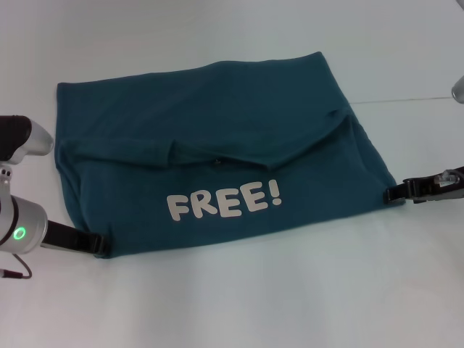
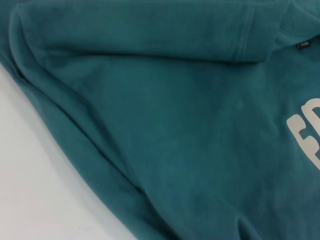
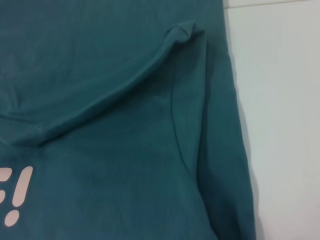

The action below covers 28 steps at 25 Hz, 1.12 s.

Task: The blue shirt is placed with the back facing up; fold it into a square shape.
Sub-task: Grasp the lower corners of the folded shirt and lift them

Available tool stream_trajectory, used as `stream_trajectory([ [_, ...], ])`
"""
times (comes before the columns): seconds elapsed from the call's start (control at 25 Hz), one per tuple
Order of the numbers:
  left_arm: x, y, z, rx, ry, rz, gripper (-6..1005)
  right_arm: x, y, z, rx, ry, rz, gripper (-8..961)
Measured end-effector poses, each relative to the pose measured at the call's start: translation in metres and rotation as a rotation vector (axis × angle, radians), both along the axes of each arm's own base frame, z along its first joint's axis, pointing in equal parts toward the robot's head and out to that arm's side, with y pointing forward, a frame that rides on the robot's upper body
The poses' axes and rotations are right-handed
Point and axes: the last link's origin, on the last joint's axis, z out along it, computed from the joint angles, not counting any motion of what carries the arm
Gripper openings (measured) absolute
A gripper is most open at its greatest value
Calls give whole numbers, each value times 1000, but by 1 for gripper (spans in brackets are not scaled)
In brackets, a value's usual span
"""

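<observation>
The blue shirt (image 1: 217, 156) lies folded in half on the white table (image 1: 239, 304), its near flap turned up over the rest so the pale "FREE!" lettering (image 1: 223, 200) faces up. The left gripper (image 1: 100, 244) sits at the shirt's near left corner, the right gripper (image 1: 390, 193) at its near right corner — each dark tip touches the cloth edge, and the left is clamped, but whether the right is clamped or apart cannot be told. Nothing else lies near the shirt.
</observation>
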Motion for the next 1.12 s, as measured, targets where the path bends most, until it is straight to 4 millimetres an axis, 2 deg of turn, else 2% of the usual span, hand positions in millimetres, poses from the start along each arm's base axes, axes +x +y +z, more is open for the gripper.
stream_trajectory([
  [0.08,0,0,0,0,0,0,53,0,0,-2,-2,2,-2,680],
  [0.28,0,0,0,0,0,0,53,0,2,-5,-4,-1,-2,639],
  [1.04,3,1,-2,-7,3,-9,52,2,7,-12,-6,-2,-8,633],
  [1.12,3,1,-2,-8,3,-10,52,1,7,-12,-5,-2,-2,592],
])
